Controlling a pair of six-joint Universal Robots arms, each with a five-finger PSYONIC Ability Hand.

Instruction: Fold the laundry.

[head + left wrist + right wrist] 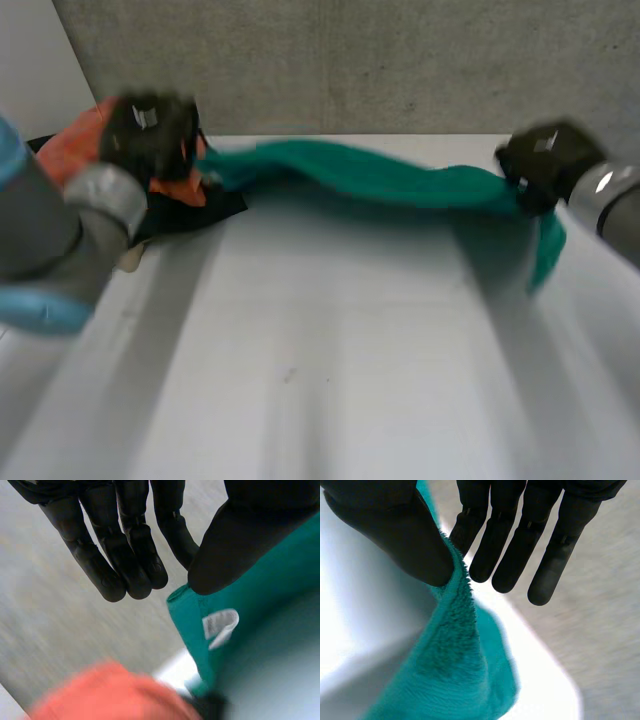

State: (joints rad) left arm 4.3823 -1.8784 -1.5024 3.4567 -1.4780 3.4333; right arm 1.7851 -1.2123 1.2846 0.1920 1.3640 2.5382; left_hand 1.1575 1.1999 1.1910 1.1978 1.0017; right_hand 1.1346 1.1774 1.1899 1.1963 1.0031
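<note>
A green towel (390, 178) hangs stretched in the air between my two hands above the far part of the white table (330, 360). My left hand (150, 135) pinches its left end: in the left wrist view the thumb (240, 540) presses the green towel (260, 610) with its white label against a finger. My right hand (545, 160) pinches the right end, and a short piece of cloth hangs down below it. In the right wrist view the thumb (395, 535) clamps the green towel (450, 665) against the nearest finger.
A pile of orange and black laundry (175, 200) lies at the table's far left, just under my left hand; the orange cloth (110, 695) appears below the fingers in the left wrist view. A grey wall (350, 60) stands behind the table.
</note>
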